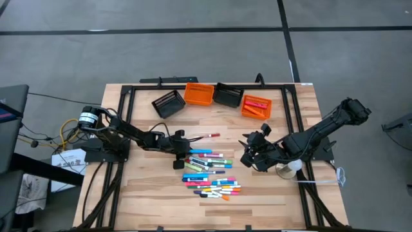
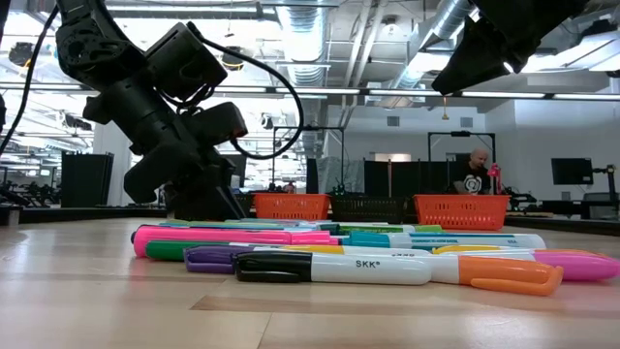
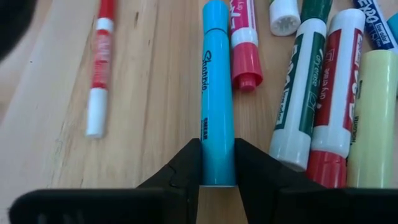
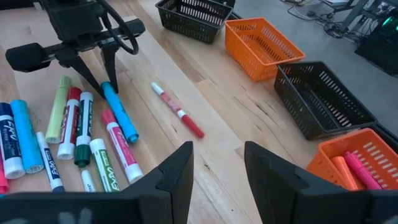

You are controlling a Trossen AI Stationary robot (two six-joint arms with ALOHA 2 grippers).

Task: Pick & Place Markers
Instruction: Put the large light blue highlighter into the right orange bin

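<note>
Blue marker (image 3: 217, 118) clamped by left end effector (image 3: 217, 168).

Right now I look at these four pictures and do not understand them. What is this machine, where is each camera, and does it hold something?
It is a robot with two dark arms at a wooden table. One camera looks down from above, one sits at table height, and one rides on each wrist. A pile of markers lies mid-table; four bins, two orange and two black, stand along the far edge. The left gripper is shut on a light blue marker that lies on the wood. The right gripper is open and holds nothing. One orange bin already holds markers.
</note>
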